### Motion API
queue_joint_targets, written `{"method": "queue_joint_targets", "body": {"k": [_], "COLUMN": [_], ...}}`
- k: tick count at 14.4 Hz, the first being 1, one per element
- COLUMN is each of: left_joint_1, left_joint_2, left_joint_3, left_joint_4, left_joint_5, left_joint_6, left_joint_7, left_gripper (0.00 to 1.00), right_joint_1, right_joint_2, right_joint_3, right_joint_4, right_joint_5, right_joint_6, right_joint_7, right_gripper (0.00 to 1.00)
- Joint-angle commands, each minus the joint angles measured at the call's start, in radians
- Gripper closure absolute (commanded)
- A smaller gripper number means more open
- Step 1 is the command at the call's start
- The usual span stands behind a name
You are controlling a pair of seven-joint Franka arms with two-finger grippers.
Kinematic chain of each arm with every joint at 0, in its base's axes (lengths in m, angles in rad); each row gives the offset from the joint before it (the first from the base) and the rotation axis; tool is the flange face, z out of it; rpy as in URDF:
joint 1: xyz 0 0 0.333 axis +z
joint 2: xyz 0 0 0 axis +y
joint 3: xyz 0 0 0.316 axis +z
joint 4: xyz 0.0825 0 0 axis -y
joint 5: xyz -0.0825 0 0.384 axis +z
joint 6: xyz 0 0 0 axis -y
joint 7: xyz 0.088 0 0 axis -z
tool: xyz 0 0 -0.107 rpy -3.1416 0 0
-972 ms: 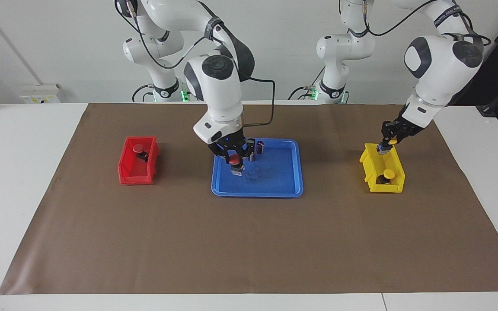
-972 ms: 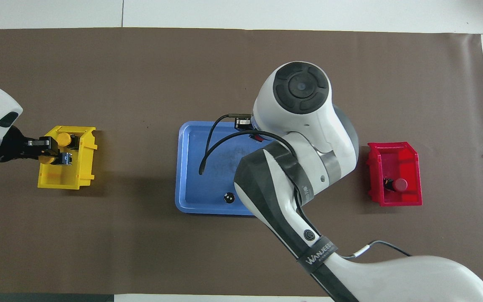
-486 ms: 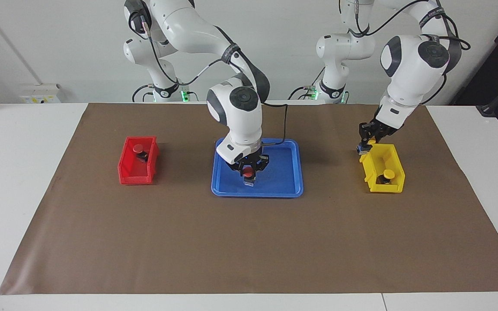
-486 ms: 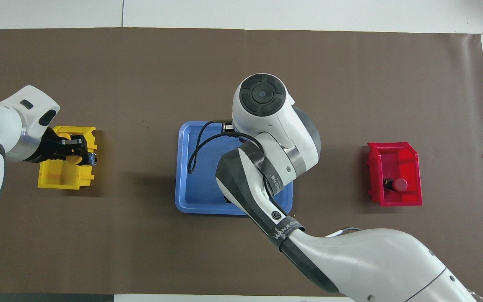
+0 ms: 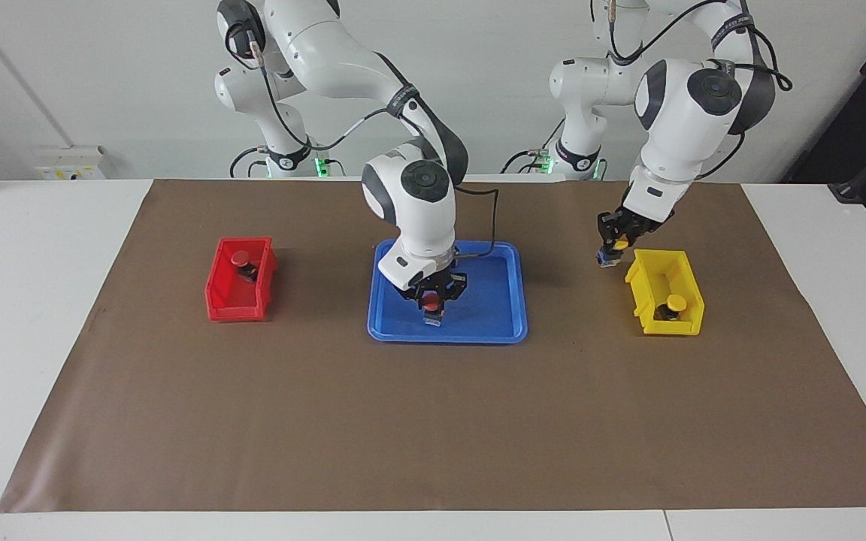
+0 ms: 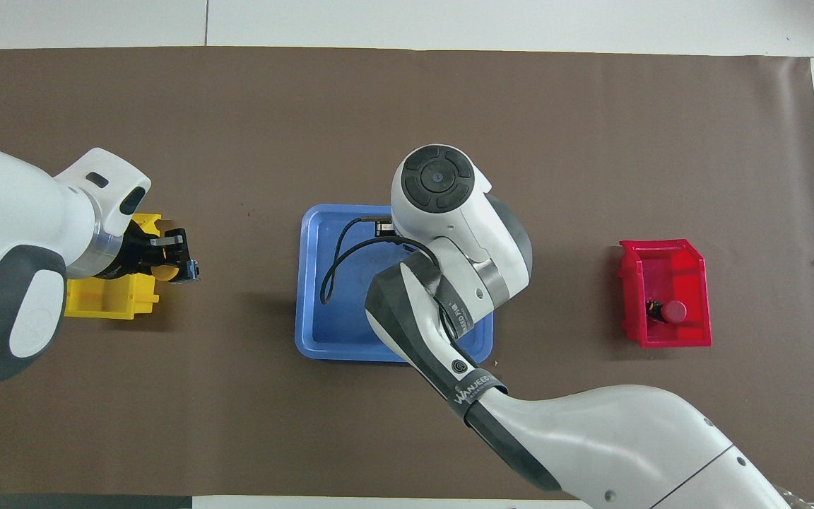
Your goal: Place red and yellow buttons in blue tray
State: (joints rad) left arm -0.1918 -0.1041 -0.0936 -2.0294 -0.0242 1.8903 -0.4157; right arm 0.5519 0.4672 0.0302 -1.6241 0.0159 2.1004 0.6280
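since the earlier frame the left gripper (image 5: 612, 250) has carried its yellow button (image 5: 618, 246) across from above the yellow bin (image 5: 666, 293) and now has it over the brown mat (image 5: 433, 421) just beside the bin, on the blue tray's (image 5: 508, 300) side. the right gripper (image 5: 433, 299) has sunk lower over the tray, and its red button (image 5: 431, 301) sits right down near the tray floor, though i can't tell if it's actually touching yet.

both grippers are pinched tight on their buttons, the left on the yellow one by its cap end, the right on the red one.

progress wise: neither held button is properly dropped off yet as far as i can see. the red button looks about ready to be let go in the tray, so that's nearly one done. the yellow one has the gap between bin and tray to cross. then there's a second yellow button (image 5: 676, 303) sitting in the yellow bin and a second red button (image 5: 241, 260) in the red bin (image 5: 222, 300) toward the right arm's end of the counter, both untouched. so call it roughly a quarter in, with two more trips after this pair.
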Motion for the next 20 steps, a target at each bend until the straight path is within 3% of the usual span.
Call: {"method": "queue_joint_targets", "body": {"k": [1, 2, 5, 8, 10, 13, 17, 20], "left_joint_1": [-0.066, -0.087, -0.158, -0.204, -0.241, -0.288, -0.328, -0.354], "left_joint_2": [0.006, 0.01, 0.053, 0.099, 0.122, 0.127, 0.208, 0.277], "left_joint_3": [0.009, 0.009, 0.009, 0.009, 0.009, 0.009, 0.008, 0.008], "left_joint_4": [-0.008, -0.008, -0.005, 0.006, 0.008, 0.009, 0.093, 0.162], "left_joint_5": [-0.008, -0.008, -0.01, -0.01, -0.01, -0.008, 0.001, 0.021], "left_joint_6": [0.036, 0.053, 0.114, 0.156, 0.193, 0.196, 0.184, 0.193], "left_joint_7": [-0.084, -0.11, -0.196, -0.248, -0.304, -0.36, -0.365, -0.361], "left_gripper": [0.93, 0.93, 0.93, 0.94, 0.94, 0.94, 0.97, 0.98], "right_joint_1": [0.0, 0.0, 0.0, -0.018, -0.102, -0.254, -0.418, -0.536], "right_joint_2": [-0.038, -0.042, -0.039, -0.045, -0.131, -0.298, -0.473, -0.513], "right_joint_3": [0.002, 0.004, 0.004, -0.004, -0.009, -0.01, -0.009, -0.009], "right_joint_4": [-0.069, -0.074, -0.06, 0.021, 0.02, -0.107, -0.354, -0.451], "right_joint_5": [-0.005, -0.005, -0.007, -0.008, -0.008, -0.005, -0.004, 0.002], "right_joint_6": [0.052, 0.05, 0.058, 0.029, -0.034, -0.129, -0.134, -0.119], "right_joint_7": [-0.004, -0.002, -0.001, -0.004, -0.098, -0.315, -0.498, -0.661], "right_gripper": [0.77, 0.71, 0.02, 0.0, 0.0, 0.0, 0.0, 0.06]}}
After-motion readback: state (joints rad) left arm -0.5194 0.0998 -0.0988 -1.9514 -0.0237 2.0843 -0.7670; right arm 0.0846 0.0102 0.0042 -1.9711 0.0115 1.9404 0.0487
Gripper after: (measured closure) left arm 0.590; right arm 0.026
